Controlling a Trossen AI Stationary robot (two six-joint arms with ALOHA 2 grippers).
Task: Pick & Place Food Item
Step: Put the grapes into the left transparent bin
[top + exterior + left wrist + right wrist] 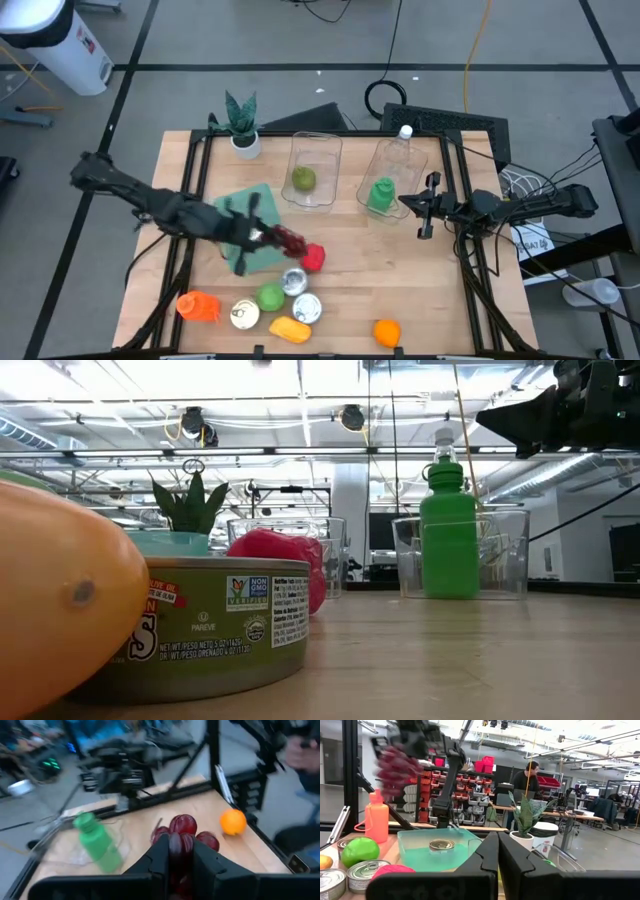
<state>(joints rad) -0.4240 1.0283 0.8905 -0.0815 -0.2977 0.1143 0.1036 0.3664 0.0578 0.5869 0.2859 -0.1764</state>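
Wooden bench (430, 300) boards are crowded with cans, fruit and two clear tubs. A bunch of red grapes (290, 240) is gripped in the left gripper (272, 238) and held above the bench, near the edge of the teal bin (262, 200), presumably so it can be carried clear of the clutter. One tub is seen to hold a green apple (304, 179), the other a green bottle (381, 194). The right gripper (428, 206) is kept clenched on nothing, parked beside the bottle's tub.
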